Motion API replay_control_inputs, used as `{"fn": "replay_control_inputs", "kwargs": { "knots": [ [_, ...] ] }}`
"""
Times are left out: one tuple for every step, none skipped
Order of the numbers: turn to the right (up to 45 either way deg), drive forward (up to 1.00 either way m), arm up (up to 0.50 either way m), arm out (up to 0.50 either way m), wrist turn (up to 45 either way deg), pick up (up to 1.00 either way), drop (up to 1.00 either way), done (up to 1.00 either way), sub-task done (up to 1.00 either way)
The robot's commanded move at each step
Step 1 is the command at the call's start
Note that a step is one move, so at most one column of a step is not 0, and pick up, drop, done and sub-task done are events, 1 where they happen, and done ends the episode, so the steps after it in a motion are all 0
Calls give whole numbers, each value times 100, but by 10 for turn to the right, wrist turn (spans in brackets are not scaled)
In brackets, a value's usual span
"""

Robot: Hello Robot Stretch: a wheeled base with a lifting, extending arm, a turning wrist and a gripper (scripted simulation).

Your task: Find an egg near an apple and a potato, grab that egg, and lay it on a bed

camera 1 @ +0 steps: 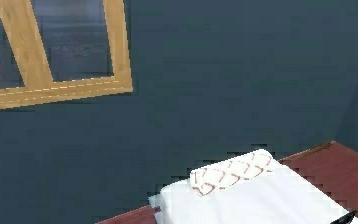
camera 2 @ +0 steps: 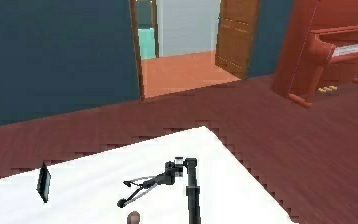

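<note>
Apparently I am at the laying step: the gripper shows against the white bed, and a small brown blob, perhaps the egg, lies on the cover nearby. I cannot tell how the fingers stand, nor whether they hold anything. Next I should confirm the egg rests, then draw back gently.

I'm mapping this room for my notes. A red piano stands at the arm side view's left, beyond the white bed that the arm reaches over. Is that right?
Not quite. The red piano stands at the arm side view's right, not its left. The rest holds: it is beyond the white bed, over which the arm reaches.
</note>
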Motion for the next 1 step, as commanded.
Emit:
{"fn": "replay_control_inputs", "kwargs": {
  "knots": [
    [0, 0, 10, 0, 0, 0, 0, 0, 0]
  ]
}}
